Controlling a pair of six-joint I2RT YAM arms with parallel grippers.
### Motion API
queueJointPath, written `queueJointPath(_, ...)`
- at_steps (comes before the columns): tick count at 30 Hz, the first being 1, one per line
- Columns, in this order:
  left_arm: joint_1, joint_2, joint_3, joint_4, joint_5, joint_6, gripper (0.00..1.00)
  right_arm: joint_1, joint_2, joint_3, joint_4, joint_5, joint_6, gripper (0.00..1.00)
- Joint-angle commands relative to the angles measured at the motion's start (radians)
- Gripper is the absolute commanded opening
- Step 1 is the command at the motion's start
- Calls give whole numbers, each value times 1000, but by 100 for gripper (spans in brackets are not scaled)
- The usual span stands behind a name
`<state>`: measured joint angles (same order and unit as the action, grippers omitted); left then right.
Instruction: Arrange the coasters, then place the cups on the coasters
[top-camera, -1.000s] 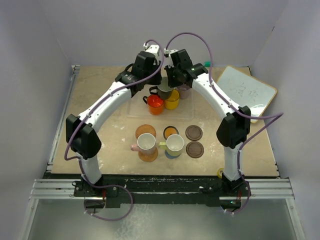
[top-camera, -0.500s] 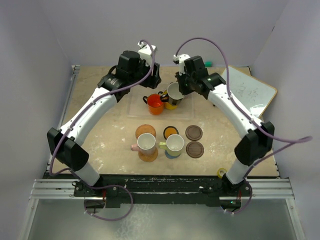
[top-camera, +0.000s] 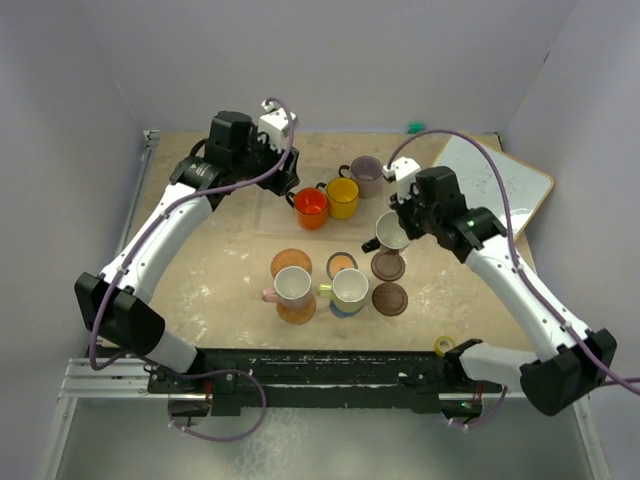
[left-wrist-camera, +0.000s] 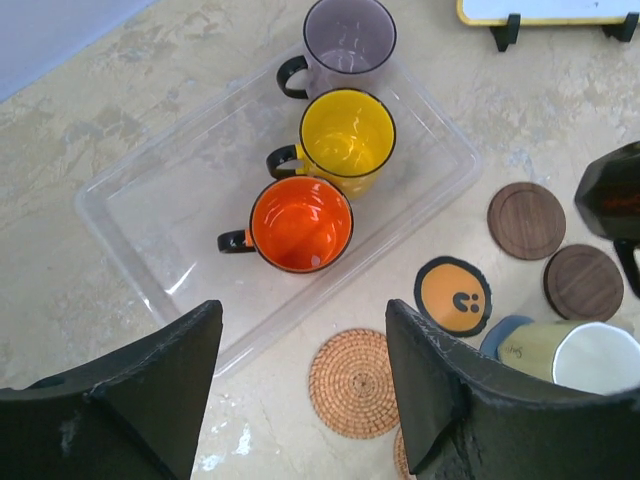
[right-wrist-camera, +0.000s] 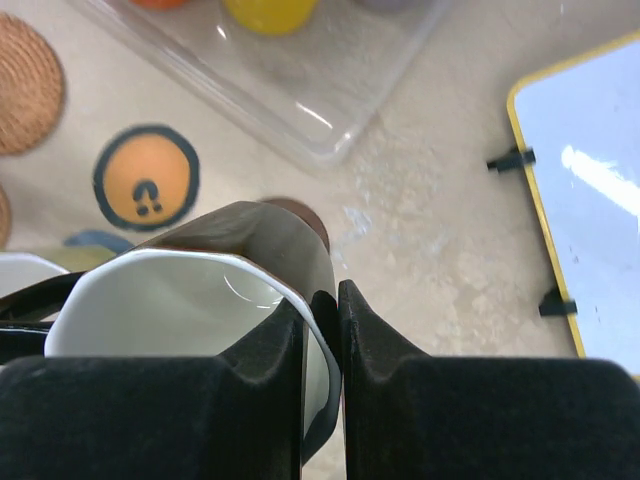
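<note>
Top external: right gripper (right-wrist-camera: 322, 303) pinches the rim of a black ceramic mug with white inside (top-camera: 388, 234), one finger in, one out. Mug hangs over the far edge of the far dark brown wooden disc coaster (top-camera: 388, 266), not yet set down.
Left gripper (left-wrist-camera: 302, 330): jaws wide, nothing held, poised over the clear plastic tray (left-wrist-camera: 130, 200).
Step in hand: likely seating the black mug on that disc.
Doing it well: centre base over disc first, lower straight and level, go slow. Thin rim pinch on glazed ceramic prob. slick. Let go only once it sits flat.
Watch: pale yellow-green mug (top-camera: 350, 288) on blue-grey coaster (top-camera: 345, 311) stands just beside.
Placed: pink mug (top-camera: 292, 287) on a woven coaster.
In tray: red-orange mug (top-camera: 310, 205), yellow mug (top-camera: 343, 196), mauve-grey mug (top-camera: 366, 176), close in a row, dark handles.
Bare coasters: ribbed woven orange-brown round (top-camera: 291, 261); grey-rimmed, orange-centred flat disc (top-camera: 342, 264); near dark brown disc (top-camera: 390, 299), smooth.
</note>
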<state>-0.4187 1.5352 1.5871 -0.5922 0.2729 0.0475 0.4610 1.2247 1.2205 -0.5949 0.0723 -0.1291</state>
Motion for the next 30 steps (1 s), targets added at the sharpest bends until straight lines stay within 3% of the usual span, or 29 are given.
queueJointPath(1, 5, -72, -40, 43, 14, 66, 64, -48, -150, -78, 32, -9, -77, 0)
queueJointPath(9, 8, -98, -78, 77, -1, 67, 66, -122, -261, -210, -24, -119, -127, 0)
queueJointPath(30, 8, -127, -124, 126, -23, 61, 66, -122, -144, -358, 93, -258, -119, 0)
